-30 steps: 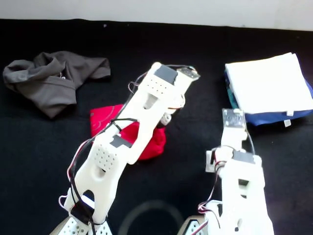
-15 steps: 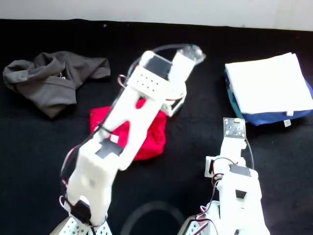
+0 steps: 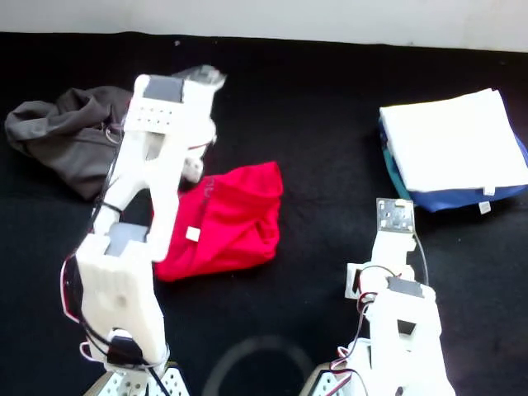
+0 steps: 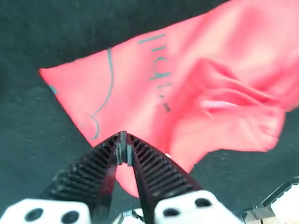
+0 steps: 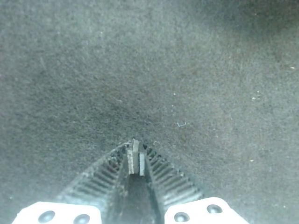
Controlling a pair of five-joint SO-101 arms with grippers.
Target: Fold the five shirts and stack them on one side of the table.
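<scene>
A red shirt (image 3: 227,219) lies loosely spread near the table's middle; in the left wrist view the red shirt (image 4: 196,79) shows wrinkles and a grey line print. My left gripper (image 3: 205,77) hangs shut above the shirt's far left corner, and the left gripper (image 4: 123,150) holds nothing. A crumpled grey shirt (image 3: 70,136) lies at the far left. At the right a folded white shirt (image 3: 454,136) tops a stack on a blue shirt (image 3: 462,200). My right gripper (image 3: 394,216) rests shut over bare cloth, and the right gripper (image 5: 135,157) is empty.
A black cloth (image 3: 330,99) covers the table, and the black cloth (image 5: 140,70) lies under the right gripper. A pale wall runs along the far edge. Open room lies between the red shirt and the stack.
My left arm has swung from over the red shirt to the left, uncovering it. The red shirt still reaches about as far to the right. The right arm drew back slightly.
</scene>
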